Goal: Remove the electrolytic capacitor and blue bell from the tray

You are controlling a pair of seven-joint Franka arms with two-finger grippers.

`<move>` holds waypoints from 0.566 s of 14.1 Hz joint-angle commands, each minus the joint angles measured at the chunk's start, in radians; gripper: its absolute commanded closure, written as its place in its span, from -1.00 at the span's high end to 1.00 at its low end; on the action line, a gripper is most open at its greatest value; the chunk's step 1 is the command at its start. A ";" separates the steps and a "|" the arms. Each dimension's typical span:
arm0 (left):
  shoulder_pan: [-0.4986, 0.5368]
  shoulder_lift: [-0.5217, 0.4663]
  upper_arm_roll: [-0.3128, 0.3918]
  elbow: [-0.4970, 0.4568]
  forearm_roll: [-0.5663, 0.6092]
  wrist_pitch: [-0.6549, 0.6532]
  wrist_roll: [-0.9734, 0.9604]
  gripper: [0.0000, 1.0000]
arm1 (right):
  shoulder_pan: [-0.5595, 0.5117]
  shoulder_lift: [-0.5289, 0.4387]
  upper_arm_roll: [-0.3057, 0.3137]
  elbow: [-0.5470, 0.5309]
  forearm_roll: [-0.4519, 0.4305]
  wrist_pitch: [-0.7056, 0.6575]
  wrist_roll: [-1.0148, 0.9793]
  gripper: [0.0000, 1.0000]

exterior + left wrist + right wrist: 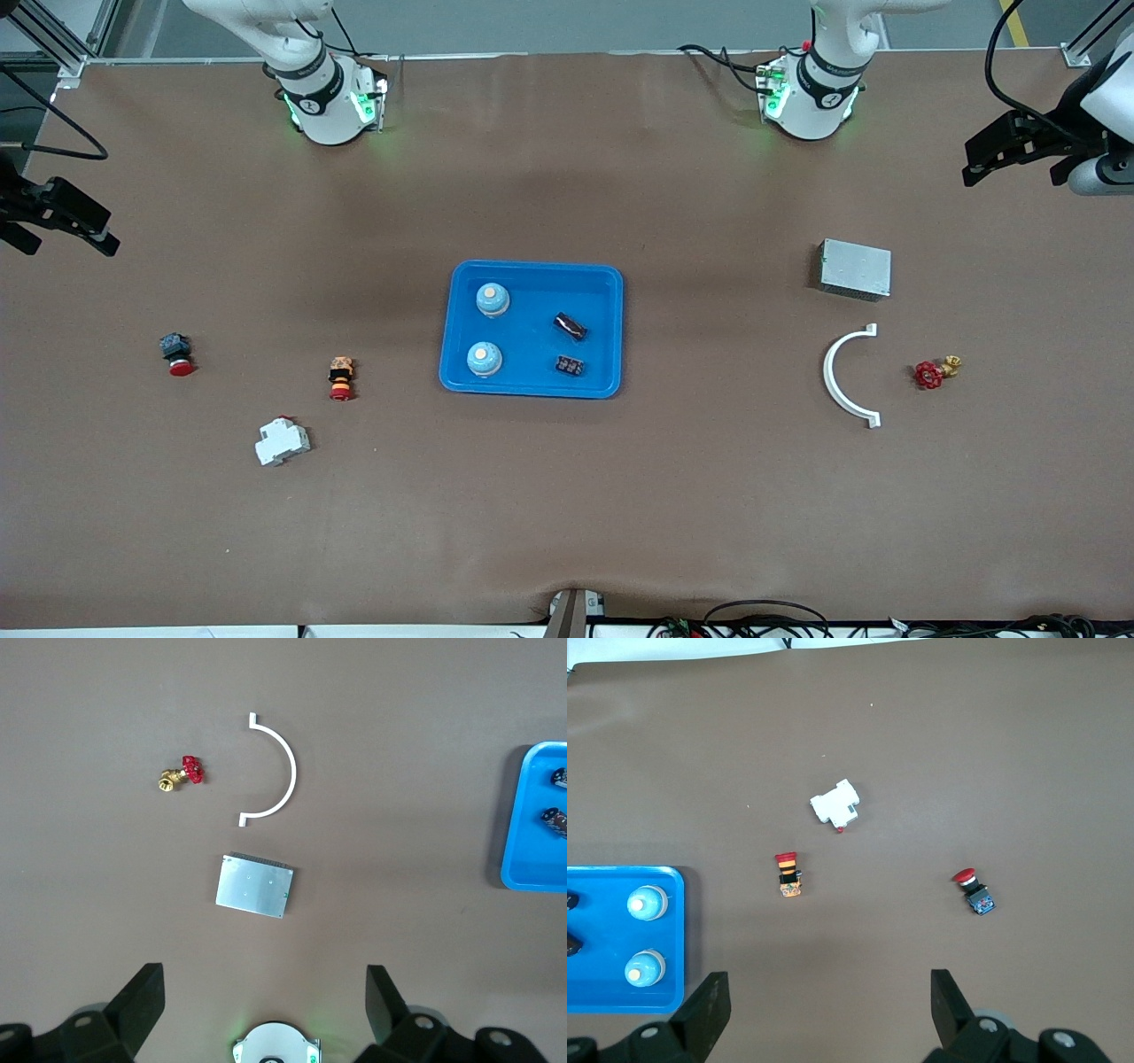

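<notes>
**Bells and capacitors rest in tray as both arms wait**

Two pale blue dome bells (493, 299) (484, 358) and two small dark capacitors (570, 326) (569, 365) lie inside the blue plastic tray (532, 388) at mid-table. The left gripper (266, 997) and right gripper (830, 1001) hang high at their own ends, fingers spread, holding nothing.

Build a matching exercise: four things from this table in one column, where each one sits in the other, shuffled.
1. bells
2. white arc bracket
3. red valve
4. white breaker

A. toward the right arm's end of the table
B. in the blue tray
C. beside the arc, toward the left arm's end
D. nearer the front camera than the grey metal box

Pairs: 1-B, 2-D, 3-C, 4-A
</notes>
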State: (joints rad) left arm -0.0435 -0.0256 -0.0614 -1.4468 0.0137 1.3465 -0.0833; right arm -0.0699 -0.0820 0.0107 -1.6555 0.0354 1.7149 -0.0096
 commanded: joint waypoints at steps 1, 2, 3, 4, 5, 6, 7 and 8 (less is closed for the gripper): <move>0.002 -0.010 -0.003 0.009 0.000 -0.020 0.013 1.00 | -0.004 0.011 0.003 0.022 -0.014 -0.008 -0.006 1.00; 0.002 -0.010 -0.002 0.009 0.000 -0.020 0.011 1.00 | -0.005 0.011 0.003 0.022 -0.014 -0.008 -0.006 1.00; 0.002 -0.010 -0.003 0.009 0.000 -0.020 0.011 1.00 | -0.005 0.011 0.003 0.022 -0.014 -0.008 -0.006 1.00; 0.001 -0.005 -0.005 0.009 0.002 -0.018 0.011 1.00 | -0.004 0.011 0.003 0.022 -0.014 -0.008 -0.006 1.00; -0.004 -0.001 -0.008 0.002 0.003 -0.018 0.008 1.00 | -0.004 0.011 0.003 0.022 -0.014 -0.008 -0.006 1.00; -0.013 0.019 -0.008 0.002 0.003 -0.018 0.008 1.00 | -0.002 0.013 0.003 0.022 -0.014 -0.008 -0.006 1.00; -0.015 0.051 -0.014 -0.006 0.000 -0.020 0.001 1.00 | -0.002 0.011 0.005 0.022 -0.014 -0.008 -0.006 1.00; -0.016 0.070 -0.029 -0.007 -0.004 -0.018 -0.004 1.00 | -0.001 0.011 0.005 0.022 -0.014 -0.006 -0.006 1.00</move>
State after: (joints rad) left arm -0.0542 -0.0047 -0.0715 -1.4599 0.0137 1.3373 -0.0833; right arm -0.0699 -0.0812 0.0105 -1.6554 0.0354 1.7149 -0.0096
